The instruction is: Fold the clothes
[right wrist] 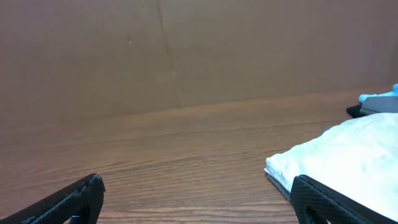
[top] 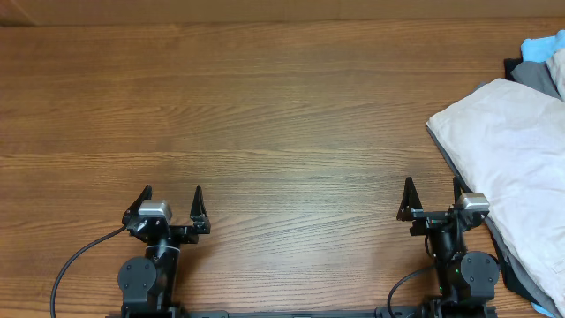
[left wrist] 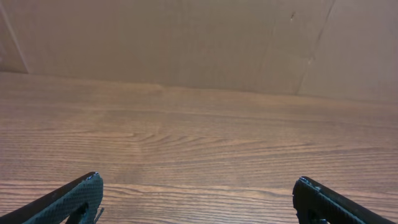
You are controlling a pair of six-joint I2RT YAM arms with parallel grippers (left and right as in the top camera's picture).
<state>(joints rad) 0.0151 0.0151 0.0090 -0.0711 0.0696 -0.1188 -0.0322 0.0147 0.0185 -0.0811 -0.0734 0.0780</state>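
Pale cream cotton clothes (top: pixel 503 150) lie piled on a grey garment (top: pixel 515 265) at the right edge of the brown wooden bench (top: pixel 265 106). A light blue cloth (top: pixel 538 44) is at the far right corner. Left pincer (top: pixel 172 190) spread, empty, near the front edge. Right pincer (top: pixel 433 183) spread, empty, just beside the pile.

A: Which items are incomplete in the overhead view?

B: The cream garment (top: pixel 516 168) runs off the right edge and covers most of the grey garment (top: pixel 534 78). The light blue garment (top: pixel 536 46) is cut by the frame corner; its type is indeterminate.
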